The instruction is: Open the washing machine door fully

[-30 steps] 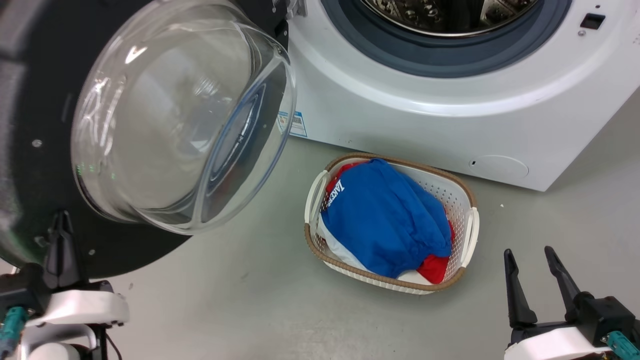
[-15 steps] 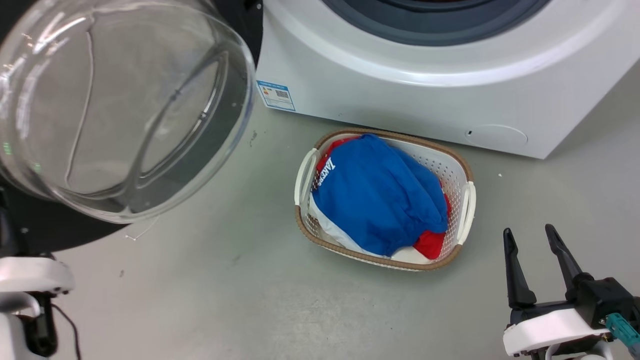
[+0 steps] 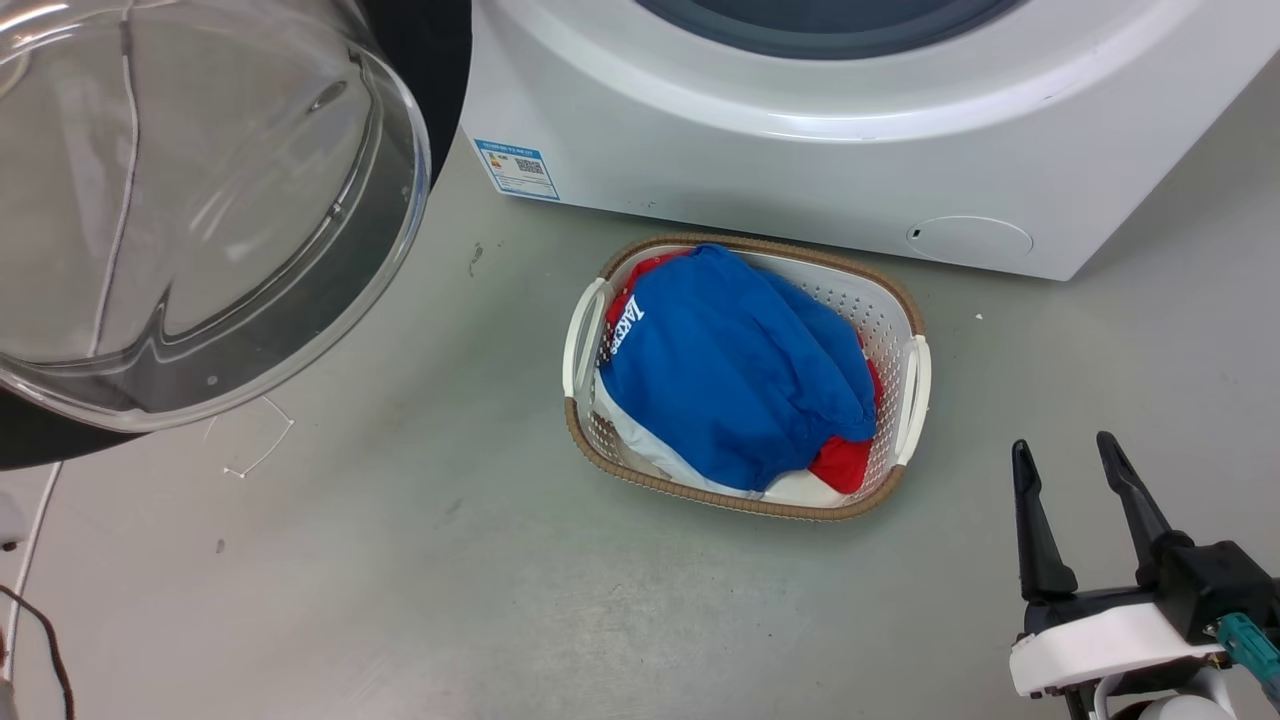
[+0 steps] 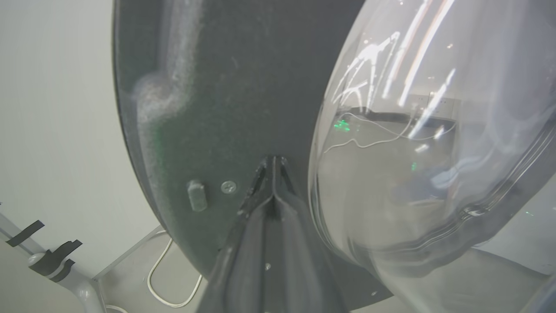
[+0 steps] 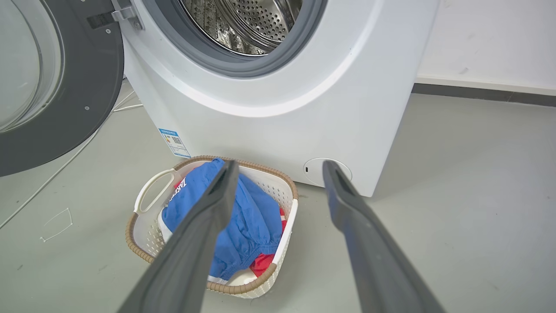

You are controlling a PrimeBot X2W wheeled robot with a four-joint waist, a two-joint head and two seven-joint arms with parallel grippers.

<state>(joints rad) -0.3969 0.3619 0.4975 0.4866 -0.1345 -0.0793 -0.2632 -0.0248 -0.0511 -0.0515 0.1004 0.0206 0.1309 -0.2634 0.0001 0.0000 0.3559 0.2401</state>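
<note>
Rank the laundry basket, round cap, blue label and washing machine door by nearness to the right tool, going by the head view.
1. laundry basket, just left of and ahead of the right tool.
2. round cap, low on the washer front, straight ahead.
3. blue label, at the washer's lower left corner.
4. washing machine door, far left.

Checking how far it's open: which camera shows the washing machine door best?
Right wrist view: the washing machine door, its hinge and the drum mouth together show the swing. Head view crops it mostly to the glass bowl; left wrist view is close on its black face.
</note>
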